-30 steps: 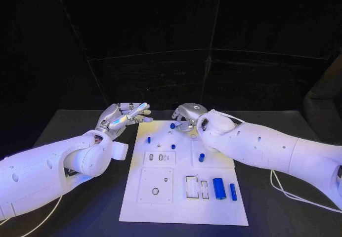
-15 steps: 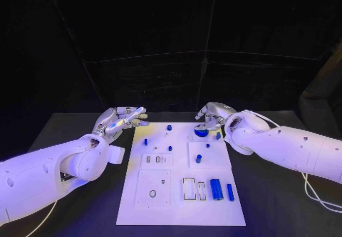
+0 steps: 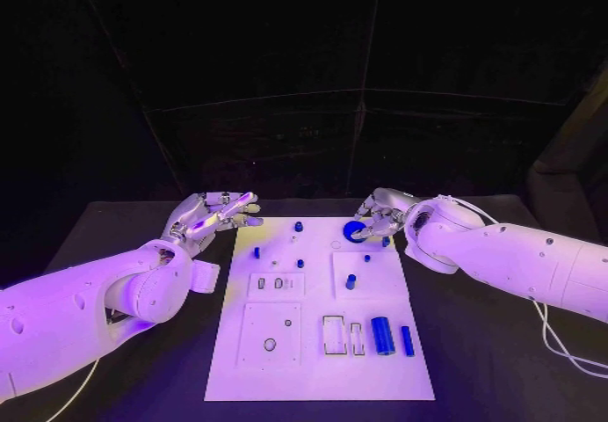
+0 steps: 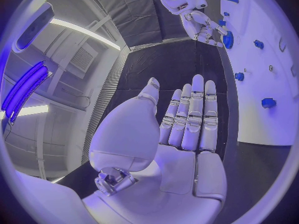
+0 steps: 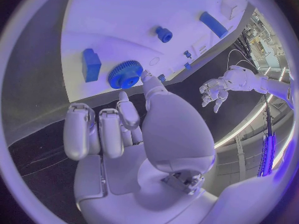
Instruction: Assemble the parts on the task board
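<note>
Since the earlier pictures the right hand has drawn back from the middle of the far end of the task board toward the board's far right corner, and a blue gear that its palm covered a second ago now shows just beside its fingertips. In the right wrist view the gear sits on the white surface right at the tip of the thumb; whether the hand pinches it or merely touches it cannot be told, while the other fingers are curled in side by side. The left hand has kept its place off the far left corner of the board; it holds nothing, its fingers stretched out straight and close together with the thumb apart, as the left wrist view shows plainly. Counted on the board: one gear; two long blue cylinders, a thick one and a thinner one, lying side by side at the near right; two small blue blocks, one near the middle right and one at the far right edge beside the right hand; and four little blue pegs standing in the far half, one at the far middle, one at the left, one in the centre and one at the right.
</note>
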Motion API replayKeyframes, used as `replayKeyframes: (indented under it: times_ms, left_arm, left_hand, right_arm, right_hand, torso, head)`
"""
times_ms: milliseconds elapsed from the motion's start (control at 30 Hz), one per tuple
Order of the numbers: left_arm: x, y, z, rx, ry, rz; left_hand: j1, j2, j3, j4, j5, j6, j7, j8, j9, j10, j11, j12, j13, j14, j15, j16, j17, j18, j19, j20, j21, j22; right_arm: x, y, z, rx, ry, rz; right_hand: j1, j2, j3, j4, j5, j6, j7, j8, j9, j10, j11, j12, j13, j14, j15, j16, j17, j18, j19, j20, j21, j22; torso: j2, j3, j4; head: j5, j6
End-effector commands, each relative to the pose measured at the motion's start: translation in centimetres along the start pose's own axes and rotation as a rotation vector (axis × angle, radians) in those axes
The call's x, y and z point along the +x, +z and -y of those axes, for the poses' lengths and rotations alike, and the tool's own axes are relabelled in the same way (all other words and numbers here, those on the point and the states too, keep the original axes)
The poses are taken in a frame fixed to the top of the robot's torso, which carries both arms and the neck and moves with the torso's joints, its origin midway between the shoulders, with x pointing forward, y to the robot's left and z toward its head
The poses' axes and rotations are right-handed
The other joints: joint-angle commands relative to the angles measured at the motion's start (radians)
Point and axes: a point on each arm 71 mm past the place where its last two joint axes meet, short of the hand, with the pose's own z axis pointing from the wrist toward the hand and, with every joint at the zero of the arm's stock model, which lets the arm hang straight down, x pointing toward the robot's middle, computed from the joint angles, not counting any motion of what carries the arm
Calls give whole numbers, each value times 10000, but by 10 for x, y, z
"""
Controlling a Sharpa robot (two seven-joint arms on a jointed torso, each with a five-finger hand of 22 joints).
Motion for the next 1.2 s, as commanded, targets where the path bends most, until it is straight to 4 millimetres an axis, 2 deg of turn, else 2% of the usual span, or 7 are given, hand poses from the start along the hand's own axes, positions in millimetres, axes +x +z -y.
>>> replayKeyframes:
  times_ms: [33, 333, 433, 633, 767, 967, 1200]
  left_arm:
    - [2, 1, 1, 63, -45, -168]
    - [1, 0, 1, 51, -36, -155]
    - [1, 0, 1, 49, -31, -147]
    - [0, 1, 0, 44, -22, -131]
    - [0, 1, 0, 40, -18, -125]
    - [-1, 1, 0, 35, -17, -124]
    - [-1, 1, 0, 33, -21, -130]
  left_hand:
    - [-39, 63, -38, 3, 15, 48, 21, -44, -1, 38, 18, -57, -1, -39, 58, -36, 9, 149, 43, 24, -59, -14]
    - [-39, 63, -38, 3, 15, 48, 21, -44, -1, 38, 18, -57, -1, -39, 58, -36, 9, 149, 43, 24, -59, -14]
    - [-39, 63, -38, 3, 15, 48, 21, -44, -1, 38, 18, -57, -1, -39, 58, -36, 9, 149, 43, 24, -59, -14]
    - [-39, 63, -38, 3, 15, 48, 21, -44, -1, 38, 18, -57, -1, -39, 58, -36, 9, 149, 43, 24, -59, -14]
    - [-39, 63, -38, 3, 15, 48, 21, -44, -1, 38, 18, -57, -1, -39, 58, -36, 9, 149, 43, 24, -59, -14]
    - [-39, 63, -38, 3, 15, 48, 21, -44, -1, 38, 18, -57, -1, -39, 58, -36, 9, 149, 43, 24, -59, -14]
    - [-32, 70, -41, -5, 16, 54, 20, -47, 0, 45, 17, -62, 0, -40, 57, -44, 12, 150, 45, 24, -65, -20]
  right_arm:
    - [3, 1, 0, 131, -175, -515]
    - [4, 2, 0, 224, -430, -611]
    - [4, 2, 1, 241, -449, -598]
    - [4, 3, 0, 218, -459, -597]
    - [4, 3, -1, 202, -459, -576]
    - [3, 4, -4, 16, -806, -306]
    - [0, 4, -18, -676, -1395, 469]
  right_hand:
    - [130, 3, -29, 79, 98, -54, -7, 50, 7, 114, -16, 159, 201, 561, 91, 61, 38, -183, 25, 37, 42, 17]
    - [331, 140, -35, 122, 237, 95, -35, 167, 36, 349, -33, 693, 849, 582, 84, 146, 183, -211, 99, 37, 103, 156]
    - [364, 197, -39, 140, 773, 155, -49, 215, 41, 393, -47, 823, 1031, 581, 73, 162, 197, -213, 104, 27, 113, 171]
    - [427, 288, -1, 128, 1133, 269, -74, 288, 52, 473, -70, 981, 1243, 584, 57, 185, 230, -221, 124, 15, 131, 211]
    - [592, 442, 162, 54, 1714, 393, -92, 352, 58, 512, -97, 1066, 1375, 585, 34, 202, 255, -225, 133, -6, 141, 233]
    - [1169, 743, 953, -338, 739, 794, -157, 483, 61, 621, -165, 1249, 1639, 600, -30, 256, 358, -246, 187, -65, 188, 343]
    - [1260, 740, 1822, -642, 165, 1352, -312, 642, 78, 920, -293, 1685, 2133, 623, -125, 320, 497, -301, 329, -147, 291, 598]
  torso:
    - [3, -17, 11]
    - [3, -14, 4]
    - [4, -14, 9]
    - [13, -6, 6]
    - [6, -11, 7]
    - [9, -12, 5]
    - [10, -13, 12]
  head:
    - [9, -2]
    - [12, -26]
    - [7, -31]
    - [12, -48]
    - [9, -55]
    - [-2, -58]
    - [-2, -77]
